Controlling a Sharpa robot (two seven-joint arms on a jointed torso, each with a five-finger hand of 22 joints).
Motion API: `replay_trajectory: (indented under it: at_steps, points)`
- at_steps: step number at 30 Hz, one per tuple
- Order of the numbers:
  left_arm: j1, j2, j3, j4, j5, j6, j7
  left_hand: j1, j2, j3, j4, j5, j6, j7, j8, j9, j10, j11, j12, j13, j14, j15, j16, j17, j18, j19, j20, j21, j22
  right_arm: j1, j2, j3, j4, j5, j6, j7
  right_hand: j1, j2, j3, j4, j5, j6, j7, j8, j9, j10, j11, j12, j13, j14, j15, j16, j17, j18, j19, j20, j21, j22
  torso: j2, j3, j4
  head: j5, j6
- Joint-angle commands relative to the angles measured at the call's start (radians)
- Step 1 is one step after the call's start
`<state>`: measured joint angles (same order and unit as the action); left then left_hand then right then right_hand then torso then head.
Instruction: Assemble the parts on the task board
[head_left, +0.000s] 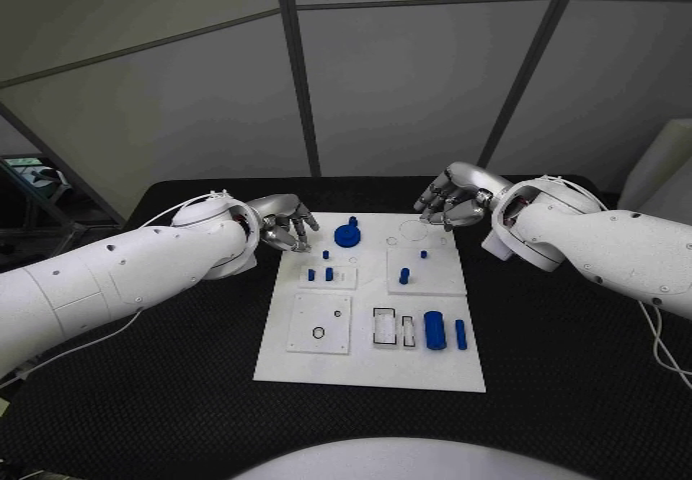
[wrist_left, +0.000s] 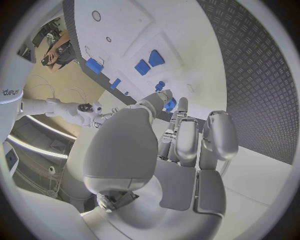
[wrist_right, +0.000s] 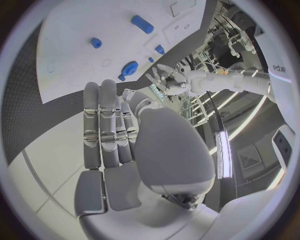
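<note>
The white task board (head_left: 375, 300) lies in the middle of the black table. On it I see a large round blue part (head_left: 348, 235) near the far edge, several small blue pegs (head_left: 329, 273) on a raised plate, and two blue cylinders (head_left: 434, 329) at the near right. My left hand (head_left: 286, 222) hovers at the board's far left corner, its fingers loosely curved and holding nothing. My right hand (head_left: 454, 197) hangs over the far right corner, also with nothing in it. The left wrist view shows my left hand (wrist_left: 169, 150) over the board (wrist_left: 125, 30); the right wrist view shows my right hand (wrist_right: 137, 145) and the round part (wrist_right: 129, 68).
A square plate with small rings (head_left: 320, 322) and a slotted holder (head_left: 385, 326) sit on the board's near half. Black table (head_left: 562, 340) surrounds the board on all sides. Grey partition walls (head_left: 404, 90) stand behind the table.
</note>
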<state>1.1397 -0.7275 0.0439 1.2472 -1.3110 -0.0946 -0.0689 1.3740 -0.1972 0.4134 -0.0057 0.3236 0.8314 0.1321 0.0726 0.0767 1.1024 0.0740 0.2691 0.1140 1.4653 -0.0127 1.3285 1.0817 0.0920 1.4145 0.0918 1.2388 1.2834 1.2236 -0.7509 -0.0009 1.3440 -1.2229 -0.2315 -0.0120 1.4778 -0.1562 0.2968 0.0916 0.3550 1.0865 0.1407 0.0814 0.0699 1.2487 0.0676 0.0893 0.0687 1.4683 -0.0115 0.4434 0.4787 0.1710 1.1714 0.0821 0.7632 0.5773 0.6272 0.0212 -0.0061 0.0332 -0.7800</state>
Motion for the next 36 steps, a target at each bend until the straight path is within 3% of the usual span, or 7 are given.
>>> replay_trajectory:
  at_steps: [1, 5, 7, 9, 12, 20, 36]
  points:
    - [0.002, -0.025, 0.006, 0.019, 0.136, -0.058, 0.025, 0.006, 0.011, 0.001, -0.001, 0.0, 0.045, 0.013, 0.019, 0.006, -0.007, 0.001, -0.007, -0.001, -0.001, 0.007, -0.003, -0.01, -0.003, -0.015, 0.001, -0.019, -0.014, -0.004, -0.009, 0.0, 0.019, -0.25, 0.04, -0.069, -0.011, 0.004, 0.023, -0.002, -0.015, 0.013, 0.0, -0.001, 0.0, 0.007, -0.004, 0.001, -0.001, 0.039, -0.01, 0.083, 0.044, -0.019, 0.033, -0.001, 0.129, 0.14, 0.0, 0.0006, 0.0001, -0.017, 0.007]
    - [0.002, -0.073, 0.01, 0.056, 0.349, -0.12, 0.08, 0.004, 0.015, 0.013, -0.001, -0.001, 0.128, 0.026, 0.062, 0.018, -0.006, 0.014, -0.004, 0.001, -0.017, 0.018, -0.018, -0.042, 0.019, -0.07, 0.008, -0.121, -0.095, -0.017, -0.023, 0.0, 0.048, -0.338, 0.036, -0.101, -0.033, -0.004, 0.048, -0.003, -0.021, 0.034, -0.009, -0.002, 0.001, 0.007, -0.006, -0.005, -0.001, 0.034, -0.01, 0.198, 0.118, -0.037, 0.063, -0.002, 0.265, 0.291, 0.002, 0.0008, -0.001, -0.033, 0.023]
    - [0.002, -0.093, 0.011, 0.077, 0.499, -0.143, 0.135, 0.004, 0.016, 0.022, -0.003, -0.001, 0.145, 0.033, 0.07, 0.016, -0.013, 0.02, -0.003, 0.0, -0.103, 0.023, -0.151, -0.255, 0.041, -0.13, 0.014, -0.229, -0.178, -0.026, -0.029, -0.001, 0.061, -0.375, 0.03, -0.119, -0.04, -0.009, 0.056, -0.004, -0.024, 0.033, -0.01, -0.007, 0.0, 0.003, -0.007, -0.009, -0.001, 0.036, -0.01, 0.262, 0.171, -0.044, 0.076, -0.001, 0.311, 0.343, 0.002, -0.0006, 0.0005, -0.044, 0.026]
    - [0.002, -0.108, 0.011, 0.097, 0.621, -0.158, 0.182, 0.009, 0.021, 0.029, -0.007, -0.002, 0.15, 0.037, 0.071, 0.013, -0.022, 0.024, -0.001, -0.001, -0.173, 0.026, -0.256, -0.407, 0.062, -0.193, 0.017, -0.338, -0.261, -0.032, -0.03, -0.001, 0.068, -0.403, 0.029, -0.133, -0.045, -0.012, 0.059, -0.003, -0.028, 0.032, -0.011, -0.009, 0.0, -0.001, -0.005, -0.011, -0.002, 0.037, -0.009, 0.297, 0.2, -0.048, 0.084, 0.0, 0.333, 0.369, 0.001, -0.0016, 0.0011, -0.049, 0.025]
    - [0.0, -0.132, 0.011, 0.137, 0.813, -0.177, 0.258, 0.007, 0.026, 0.029, -0.009, -0.004, 0.158, 0.038, 0.074, 0.007, -0.024, 0.026, 0.013, 0.001, -0.235, 0.026, -0.352, -0.53, 0.085, -0.27, 0.02, -0.466, -0.356, -0.04, -0.029, -0.005, 0.074, -0.44, 0.031, -0.156, -0.057, -0.022, 0.062, 0.001, -0.04, 0.021, -0.009, -0.016, -0.002, -0.017, -0.001, -0.019, -0.003, 0.039, -0.006, 0.352, 0.247, -0.054, 0.096, 0.003, 0.367, 0.409, 0.002, -0.0016, 0.0004, -0.051, 0.023]
    - [-0.006, -0.168, 0.011, 0.22, 1.089, -0.149, 0.395, 0.009, 0.039, 0.023, -0.013, -0.004, 0.169, 0.038, 0.078, 0.0, -0.019, 0.024, 0.039, 0.008, -0.269, 0.027, -0.393, -0.566, 0.092, -0.313, 0.021, -0.529, -0.397, -0.06, -0.015, -0.009, 0.073, -0.471, 0.044, -0.175, -0.068, -0.041, 0.068, 0.003, -0.062, -0.015, 0.003, -0.018, -0.004, -0.061, 0.013, -0.02, -0.004, 0.033, 0.005, 0.435, 0.31, -0.061, 0.104, 0.012, 0.414, 0.462, 0.001, -0.0033, 0.0009, -0.057, 0.022]
    - [-0.009, -0.181, 0.011, 0.254, 1.193, -0.142, 0.449, 0.014, 0.046, 0.021, -0.018, -0.004, 0.172, 0.042, 0.079, -0.002, -0.022, 0.026, 0.047, 0.009, -0.278, 0.028, -0.402, -0.577, 0.091, -0.32, 0.021, -0.537, -0.4, -0.088, 0.023, -0.01, 0.045, -0.476, 0.089, -0.17, -0.052, -0.032, 0.106, -0.013, -0.058, -0.011, 0.006, -0.012, 0.0, -0.061, 0.014, -0.004, -0.003, 0.034, 0.005, 0.571, 0.423, -0.075, 0.139, 0.017, 0.495, 0.559, 0.003, -0.0003, 0.0001, -0.055, 0.014]
